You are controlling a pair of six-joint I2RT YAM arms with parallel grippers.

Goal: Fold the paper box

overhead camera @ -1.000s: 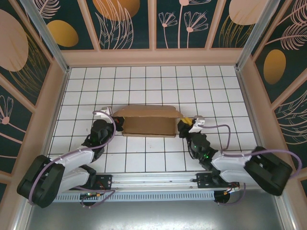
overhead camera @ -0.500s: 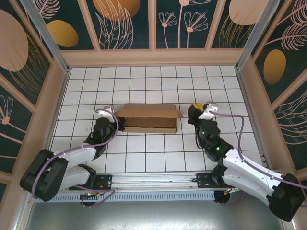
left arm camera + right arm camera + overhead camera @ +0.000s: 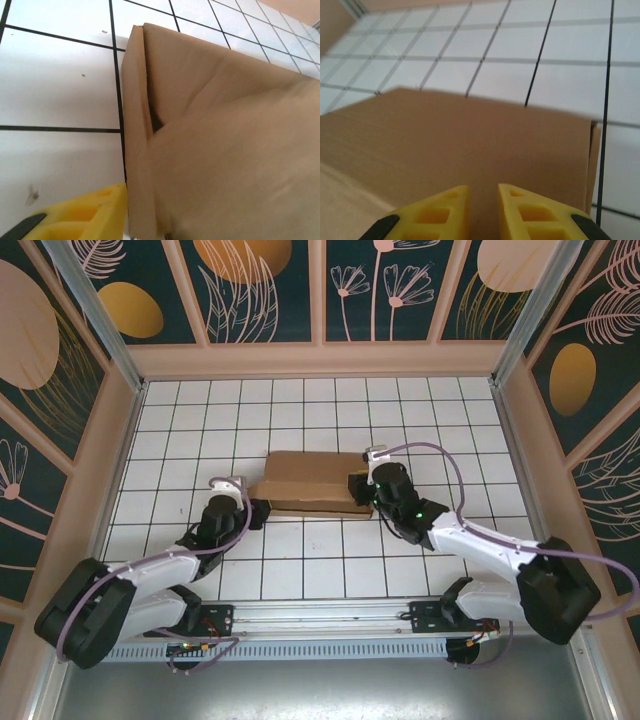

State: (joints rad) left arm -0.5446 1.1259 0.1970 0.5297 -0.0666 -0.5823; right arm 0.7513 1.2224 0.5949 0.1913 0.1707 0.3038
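As the lid seems already down on the paper box (image 3: 310,480), which lies in the middle of the white tiled table (image 3: 300,405), the right gripper (image 3: 358,486) sits over its right end, I think to press the lid flat. Its yellow fingers (image 3: 440,212) are nearly closed and hold nothing. The left gripper (image 3: 254,512) stands against the left end, probably as a stop; whether it is open I cannot tell. Dark panels (image 3: 260,290) with painted plants wall the table.
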